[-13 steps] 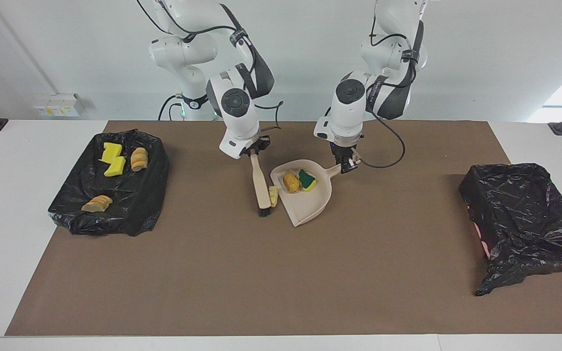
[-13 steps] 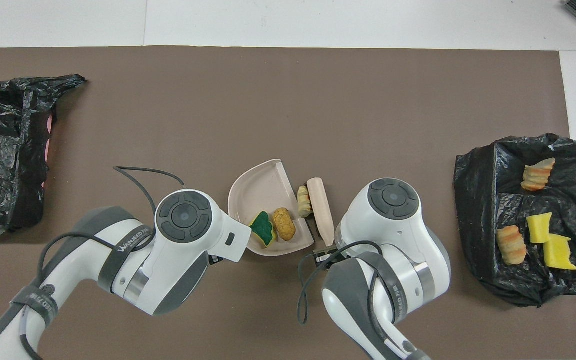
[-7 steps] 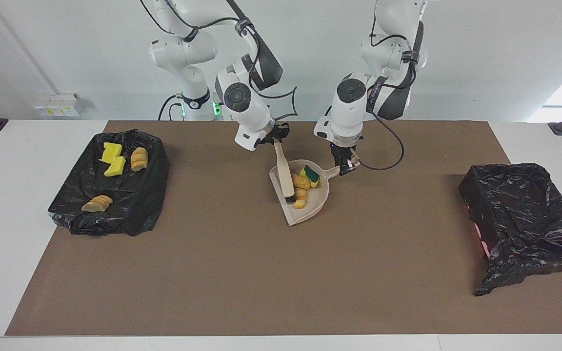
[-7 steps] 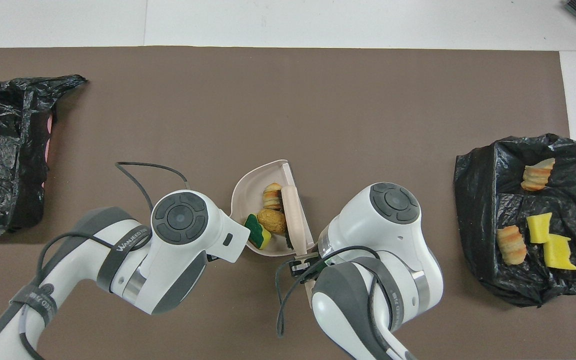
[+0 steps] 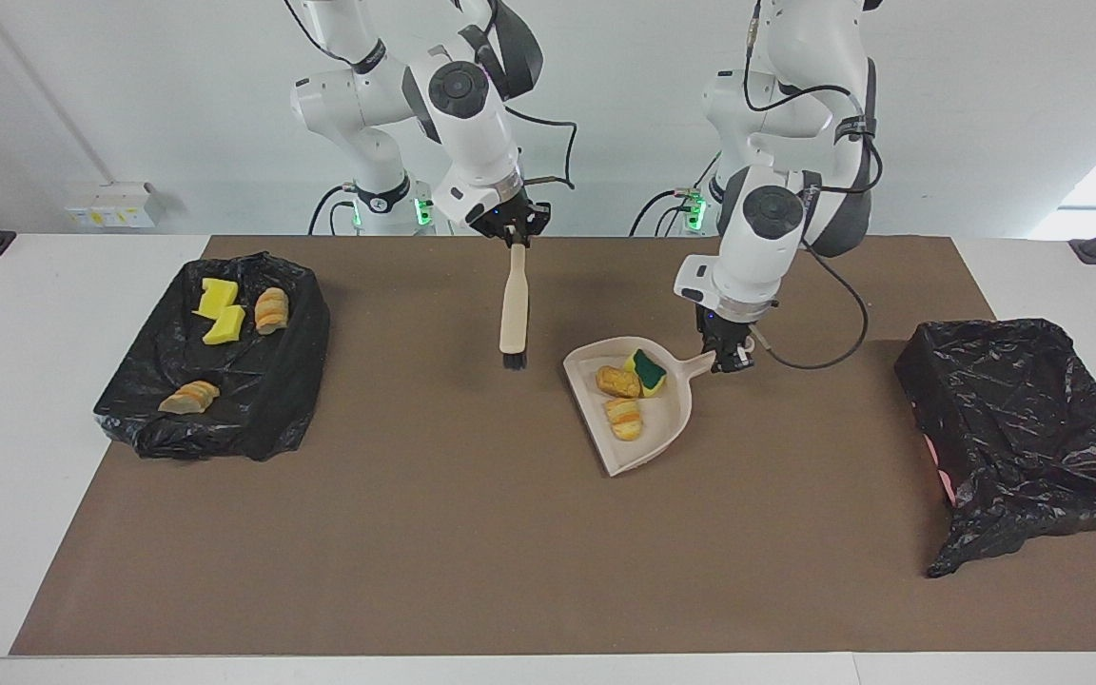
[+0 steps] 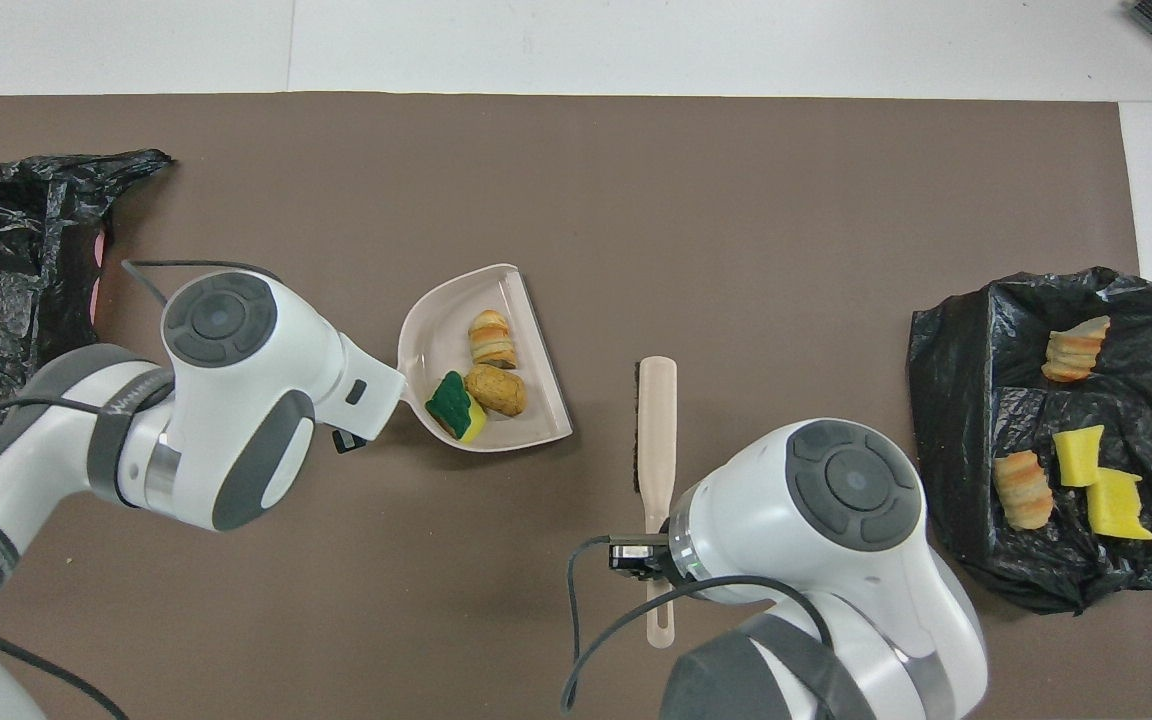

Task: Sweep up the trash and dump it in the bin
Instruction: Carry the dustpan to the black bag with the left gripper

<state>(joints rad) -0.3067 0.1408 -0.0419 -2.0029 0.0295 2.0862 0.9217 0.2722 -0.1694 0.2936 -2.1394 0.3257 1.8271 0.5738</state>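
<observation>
The right gripper (image 5: 516,238), clamped on the brush (image 5: 514,309), has lifted it off the dustpan (image 5: 672,419). The left gripper (image 5: 727,360), gripping the dustpan's handle, has carried it toward the empty bin (image 5: 1024,419); three scraps (image 5: 632,390) ride inside, so dumping comes next.

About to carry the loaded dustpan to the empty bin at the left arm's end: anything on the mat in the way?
Nothing visible: bare mat lies between the dustpan, held by the left claw, and that bin. The brush hangs from the right claw, clear of that path.
</observation>
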